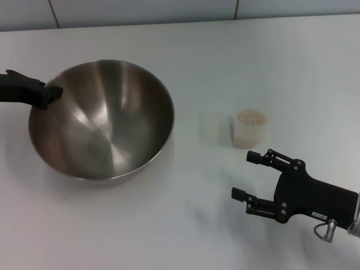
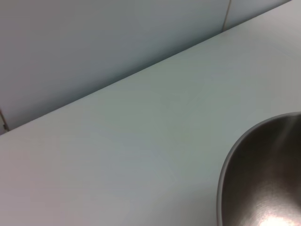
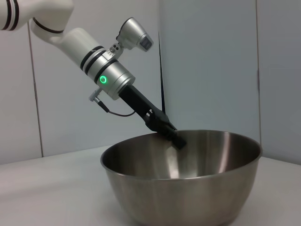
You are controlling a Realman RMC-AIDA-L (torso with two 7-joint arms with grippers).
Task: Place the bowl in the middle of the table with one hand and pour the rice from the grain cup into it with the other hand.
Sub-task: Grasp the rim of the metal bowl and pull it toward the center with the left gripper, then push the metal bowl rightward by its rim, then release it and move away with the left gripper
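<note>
My left gripper [image 1: 53,93] is clenched on the rim of the bowl [image 1: 107,126], which sits on the table [image 1: 185,230] off to my left. The steel is stiff but slick, so I judge a firm pinch on the rim safest. My right gripper [image 1: 247,177] hangs with its jaws spread wide, just short of the cup [image 1: 250,130] of rice [image 1: 251,117]. The cup looks light and thin; I would take it round the middle, gently. Nothing stands between the jaws and the cup.
</note>
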